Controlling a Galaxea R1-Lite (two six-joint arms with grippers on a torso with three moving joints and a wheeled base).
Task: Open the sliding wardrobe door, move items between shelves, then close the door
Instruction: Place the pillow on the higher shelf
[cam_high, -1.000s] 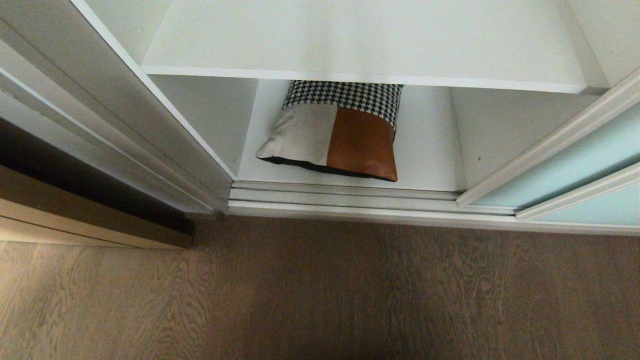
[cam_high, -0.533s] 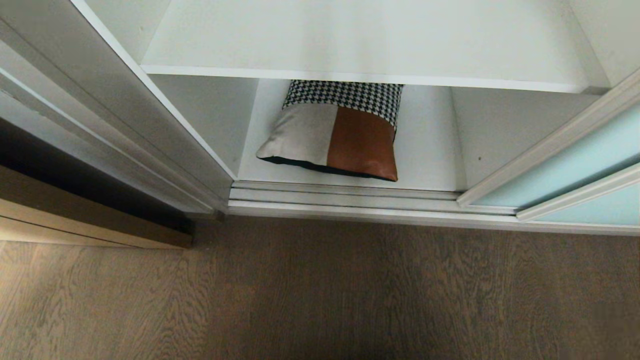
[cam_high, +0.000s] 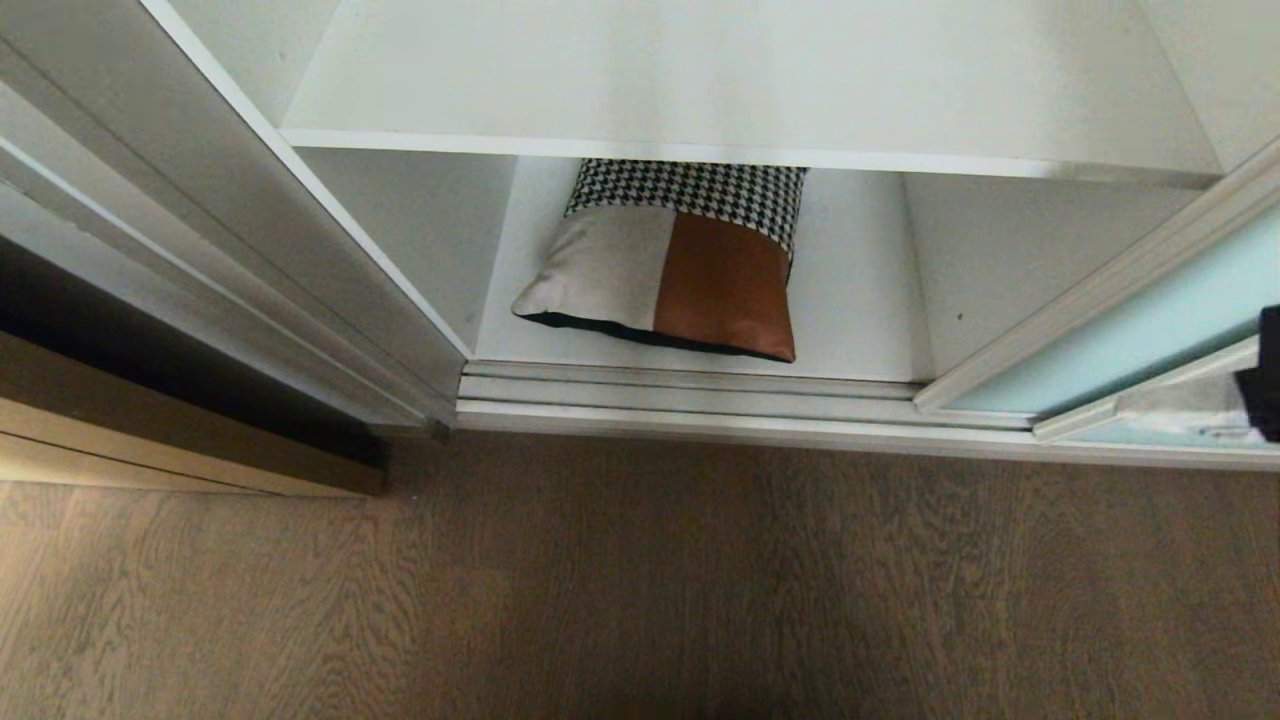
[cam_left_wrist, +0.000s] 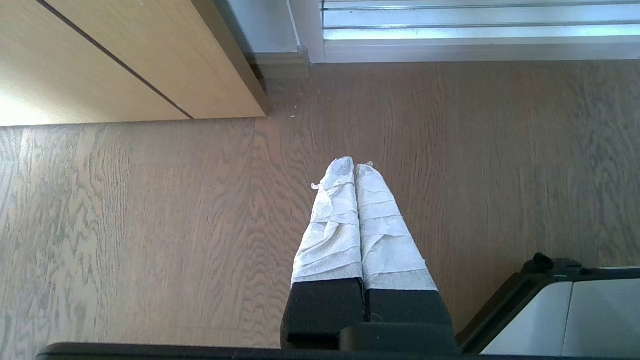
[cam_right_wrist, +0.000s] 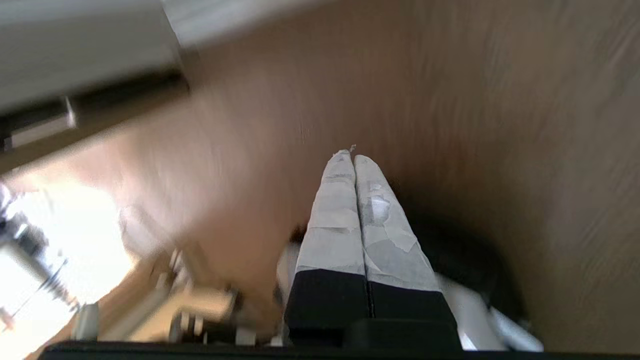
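Flanking cushion (cam_high: 670, 275) (right): glass door (cam_high: 1130, 340).

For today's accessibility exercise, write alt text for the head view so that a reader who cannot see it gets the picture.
A patchwork cushion in rust-orange, off-white and houndstooth lies on the lowest white shelf of an open wardrobe, under another white shelf. The frosted blue-green sliding wardrobe door stands pushed to the right, where a dark part of the robot shows at the picture's edge. Wood-grain floor fills the foreground.
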